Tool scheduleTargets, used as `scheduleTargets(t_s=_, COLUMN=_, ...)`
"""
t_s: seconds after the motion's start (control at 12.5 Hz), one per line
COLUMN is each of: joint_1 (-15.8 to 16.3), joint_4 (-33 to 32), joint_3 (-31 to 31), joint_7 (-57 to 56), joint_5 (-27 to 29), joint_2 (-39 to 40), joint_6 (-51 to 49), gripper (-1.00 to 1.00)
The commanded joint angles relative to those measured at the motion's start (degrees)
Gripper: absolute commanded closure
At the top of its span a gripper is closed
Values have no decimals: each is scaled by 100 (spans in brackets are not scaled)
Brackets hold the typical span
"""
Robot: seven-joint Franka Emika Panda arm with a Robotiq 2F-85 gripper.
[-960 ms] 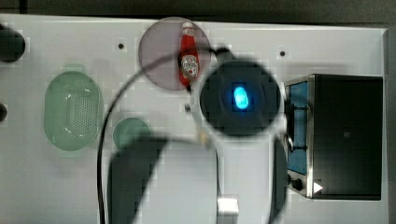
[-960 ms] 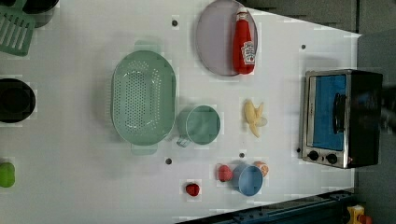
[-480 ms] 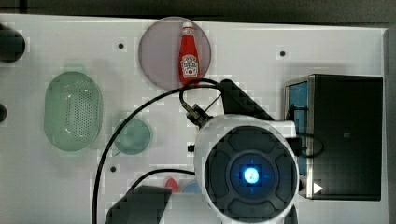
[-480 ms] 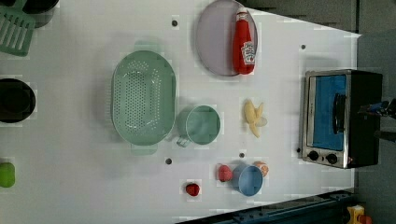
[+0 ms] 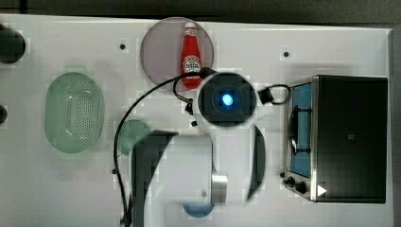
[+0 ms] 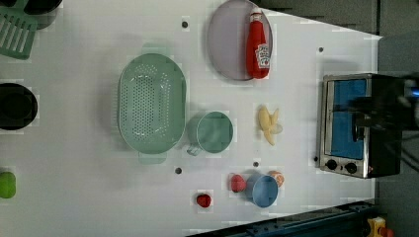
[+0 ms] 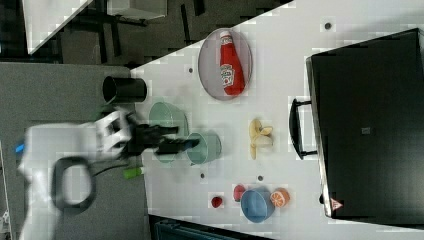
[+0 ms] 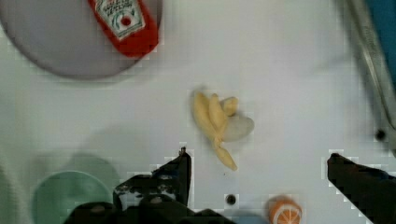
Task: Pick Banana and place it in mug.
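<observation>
Pale yellow, the banana (image 6: 268, 125) is seen lying on the white surface (image 6: 99, 197), right of the mug (image 6: 213, 132) in the left view. A white label, its writing unreadable, is borne by the red ketchup bottle (image 6: 259, 46). The gripper (image 8: 257, 163) is held above with jaws wide, nothing between them.

We watch the arm (image 5: 227, 101) swing again in the top view: from low in the frame's lower right half a second ago, its round lit end now sits mid-frame, just below the ketchup bottle (image 5: 191, 54). Its bulk now covers part of the mug (image 5: 130, 135), and the blue cup (image 5: 197, 210) peeks out at the bottom edge.
</observation>
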Motion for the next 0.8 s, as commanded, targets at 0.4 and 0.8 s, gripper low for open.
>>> scheduleTargets(t_s=0.4, joint_1=-3, joint_4=-504, joint_3=-40, joint_7=-3881, joint_5=134, joint_2=1428, joint_6=1535, gripper=-100)
scheduleTargets(t_s=0.8, joint_1=1, joint_4=-973, joint_3=8, joint_7=-4068, joint_5=124, joint_2=2148, joint_6=2726, gripper=-100)
